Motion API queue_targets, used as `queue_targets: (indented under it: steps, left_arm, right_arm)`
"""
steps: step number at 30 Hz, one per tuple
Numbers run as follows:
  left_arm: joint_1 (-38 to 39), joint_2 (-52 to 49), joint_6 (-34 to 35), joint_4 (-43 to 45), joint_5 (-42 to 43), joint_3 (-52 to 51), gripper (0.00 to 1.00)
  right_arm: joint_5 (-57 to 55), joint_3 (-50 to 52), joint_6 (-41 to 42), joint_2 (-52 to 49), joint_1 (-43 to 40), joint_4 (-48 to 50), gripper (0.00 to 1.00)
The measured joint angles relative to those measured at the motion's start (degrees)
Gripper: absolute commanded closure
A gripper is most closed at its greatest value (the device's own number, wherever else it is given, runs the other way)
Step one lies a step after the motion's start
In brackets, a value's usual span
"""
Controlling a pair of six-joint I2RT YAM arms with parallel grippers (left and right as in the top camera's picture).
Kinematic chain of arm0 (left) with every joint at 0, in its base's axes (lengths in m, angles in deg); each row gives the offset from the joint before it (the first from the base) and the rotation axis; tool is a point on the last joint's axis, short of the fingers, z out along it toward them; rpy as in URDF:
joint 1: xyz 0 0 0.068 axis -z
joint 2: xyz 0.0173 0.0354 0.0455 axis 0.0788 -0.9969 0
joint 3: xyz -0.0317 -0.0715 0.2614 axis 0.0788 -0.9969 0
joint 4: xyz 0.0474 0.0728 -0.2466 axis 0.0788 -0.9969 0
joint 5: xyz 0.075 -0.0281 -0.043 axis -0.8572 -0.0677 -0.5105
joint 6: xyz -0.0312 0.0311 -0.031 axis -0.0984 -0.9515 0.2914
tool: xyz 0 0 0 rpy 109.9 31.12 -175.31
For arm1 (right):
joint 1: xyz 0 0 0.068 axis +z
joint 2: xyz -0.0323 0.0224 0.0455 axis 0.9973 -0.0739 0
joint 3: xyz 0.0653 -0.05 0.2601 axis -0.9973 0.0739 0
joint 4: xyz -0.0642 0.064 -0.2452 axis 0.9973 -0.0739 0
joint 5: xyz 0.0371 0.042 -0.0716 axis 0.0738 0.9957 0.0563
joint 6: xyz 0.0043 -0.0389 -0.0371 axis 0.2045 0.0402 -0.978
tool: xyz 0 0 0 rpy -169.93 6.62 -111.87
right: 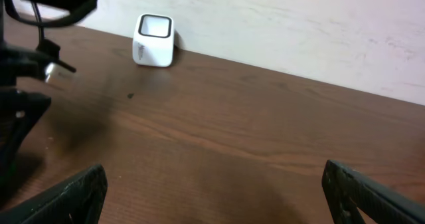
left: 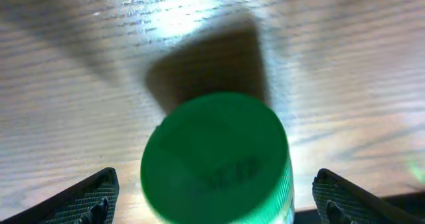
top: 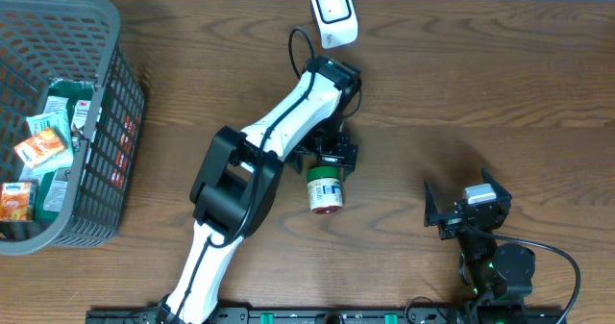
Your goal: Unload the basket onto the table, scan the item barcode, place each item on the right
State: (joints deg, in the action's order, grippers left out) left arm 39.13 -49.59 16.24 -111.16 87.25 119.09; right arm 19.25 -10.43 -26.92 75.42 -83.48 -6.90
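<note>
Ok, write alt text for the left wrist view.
A blurred green lid fills the lower centre. The left gripper is open, its fingers at the bottom corners, clear of the lid. Behind lies a wooden table with a dark shadow.

Green lid and white label on the jar [top: 325,191]; white scanner [top: 333,13]; grey lattice basket [top: 120,112]; brown wood-grain counter [top: 480,93].
</note>
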Motion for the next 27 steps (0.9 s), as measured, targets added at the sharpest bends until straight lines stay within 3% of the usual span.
queue_targets:
  steps: [9,19,27]
  left_arm:
    - [0.87,9.86,1.49,-1.57,-0.50,-0.02,0.06]
    - [4.07,11.50,12.37,2.08,-9.81,-3.50,0.06]
    - [5.38,30.47,16.74,1.68,-16.41,-3.98,0.06]
  right_arm:
    - [0.00,0.00,0.00,0.00,0.00,0.00,0.01]
    - [0.02,0.00,0.00,0.00,0.00,0.00,0.01]
    - [0.00,0.00,0.00,0.00,0.00,0.00,0.01]
